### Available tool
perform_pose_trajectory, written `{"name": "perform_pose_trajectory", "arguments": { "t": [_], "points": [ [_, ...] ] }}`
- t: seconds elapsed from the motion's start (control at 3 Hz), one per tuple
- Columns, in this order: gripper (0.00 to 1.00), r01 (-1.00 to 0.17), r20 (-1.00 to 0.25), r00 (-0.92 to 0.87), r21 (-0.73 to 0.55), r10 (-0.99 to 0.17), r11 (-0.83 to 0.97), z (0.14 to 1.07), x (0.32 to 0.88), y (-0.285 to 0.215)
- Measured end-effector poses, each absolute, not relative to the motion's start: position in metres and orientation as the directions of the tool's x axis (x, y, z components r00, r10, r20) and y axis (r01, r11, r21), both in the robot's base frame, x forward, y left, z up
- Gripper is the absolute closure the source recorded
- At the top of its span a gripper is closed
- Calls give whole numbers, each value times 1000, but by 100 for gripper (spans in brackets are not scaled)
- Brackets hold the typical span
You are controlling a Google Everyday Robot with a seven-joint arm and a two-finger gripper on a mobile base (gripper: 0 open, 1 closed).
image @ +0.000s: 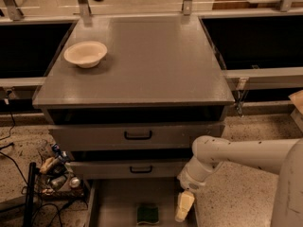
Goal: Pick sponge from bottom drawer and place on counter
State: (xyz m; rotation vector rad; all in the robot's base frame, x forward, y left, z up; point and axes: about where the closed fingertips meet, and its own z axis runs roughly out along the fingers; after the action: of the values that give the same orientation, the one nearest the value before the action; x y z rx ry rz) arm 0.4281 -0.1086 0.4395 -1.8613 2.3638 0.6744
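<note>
The sponge (147, 214) lies dark green face up on the floor of the pulled-out bottom drawer (113, 202), near the frame's lower edge. My gripper (184, 206), with its yellowish tip, hangs from the white arm just right of the sponge, at the drawer's right side and apart from the sponge. The counter (151, 60) is the broad grey top of the cabinet, above the two shut drawers with black handles.
A cream bowl (85, 54) sits on the counter's left part. Cables and small clutter (54, 171) lie on the floor left of the cabinet. Dark recesses flank the cabinet on both sides, and rail posts stand behind the counter.
</note>
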Motion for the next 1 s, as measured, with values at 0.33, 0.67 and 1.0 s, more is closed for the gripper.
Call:
{"name": "perform_pose_trajectory", "arguments": {
  "t": [0.33, 0.67, 1.0],
  "points": [
    [0, -933, -311, -278, 311, -909, 179, 433, 428, -108],
    [0, -928, -314, -288, 325, -905, 183, 427, 428, -107],
    [0, -922, -329, -326, 319, -886, 220, 393, 428, -104]
  ]
}}
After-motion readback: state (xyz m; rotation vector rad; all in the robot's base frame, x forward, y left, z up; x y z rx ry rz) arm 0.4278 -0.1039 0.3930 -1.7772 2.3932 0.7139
